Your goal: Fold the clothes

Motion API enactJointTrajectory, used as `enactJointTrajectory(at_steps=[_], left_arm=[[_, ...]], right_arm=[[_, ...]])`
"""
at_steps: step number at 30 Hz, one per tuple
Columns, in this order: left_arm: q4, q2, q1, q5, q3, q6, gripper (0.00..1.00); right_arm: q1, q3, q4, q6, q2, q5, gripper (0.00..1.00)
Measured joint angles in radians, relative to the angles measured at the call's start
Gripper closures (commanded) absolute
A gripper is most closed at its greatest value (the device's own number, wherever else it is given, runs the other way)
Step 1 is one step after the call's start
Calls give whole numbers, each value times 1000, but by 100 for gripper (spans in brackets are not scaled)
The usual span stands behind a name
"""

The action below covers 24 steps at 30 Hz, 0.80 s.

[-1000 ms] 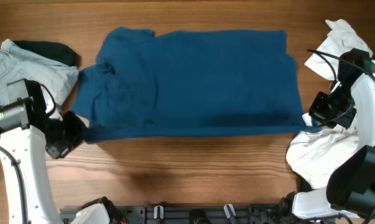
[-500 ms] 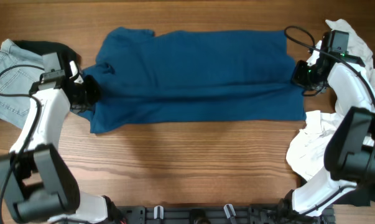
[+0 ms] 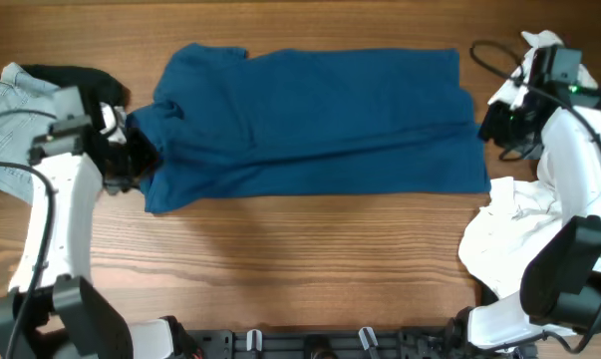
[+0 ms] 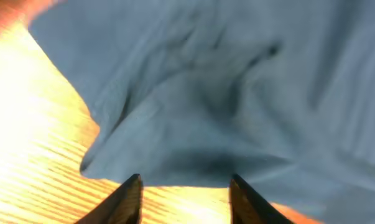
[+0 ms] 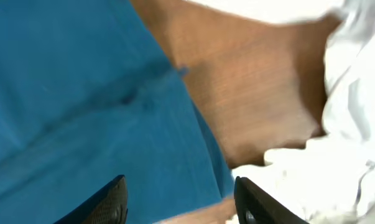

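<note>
1. A deep-blue short-sleeved shirt (image 3: 310, 115) lies spread across the middle of the wooden tabletop (image 3: 300, 269), its length running left to right and one sleeve jutting out at the far left corner.
2. A long fold line crosses the lower half of the shirt from side to side. The near strip of fabric lies doubled over the rest, and the near edge is a fairly straight line.
3. The left tool (image 4: 186, 200) sits at the shirt's left end, low over the wood. Its two dark fingers stand apart with nothing clamped between them. In the left wrist view, rumpled blue cloth begins just beyond the tips, with bare wood showing to the left.
4. The right tool (image 5: 181, 204) hangs at the shirt's right end, about midway along the edge. Its fingers are also spread wide and grip nothing. The right wrist view shows the shirt's edge below, then a strip of wood, then white cloth on the right.
5. Pale denim jeans (image 3: 6, 110) are bunched at the left edge of the tabletop, with a dark garment (image 3: 76, 80) beside them.
6. A white garment (image 3: 504, 239) is heaped on the right, close to the shirt's near right corner and partly behind the right arm (image 3: 579, 150).
</note>
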Motion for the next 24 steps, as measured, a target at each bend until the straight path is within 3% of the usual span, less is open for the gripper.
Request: enactJointTrajectory(at_steps=[6, 7, 9, 10, 11, 13, 18, 24], left_arm=[[313, 55, -7, -6, -294, -2, 44], [352, 65, -7, -7, -319, -2, 50], [372, 84, -7, -7, -337, -2, 74], [374, 90, -6, -11, -337, -4, 90], [372, 99, -6, -16, -336, -3, 96], [352, 111, -4, -30, -330, -4, 96], [161, 118, -8, -67, -304, -18, 96], [-22, 121, -9, -148, -311, -64, 96]], right_arm=[[0, -274, 245, 2, 42, -19, 43], [0, -307, 305, 2, 42, -30, 54], [0, -348, 354, 3, 42, -37, 82], [-4, -354, 361, 2, 41, -33, 86], [-6, -355, 359, 3, 41, -25, 89], [-3, -358, 340, 13, 38, -11, 96], [5, -357, 150, 167, 29, 173, 96], [-10, -382, -30, 274, 30, 241, 96]])
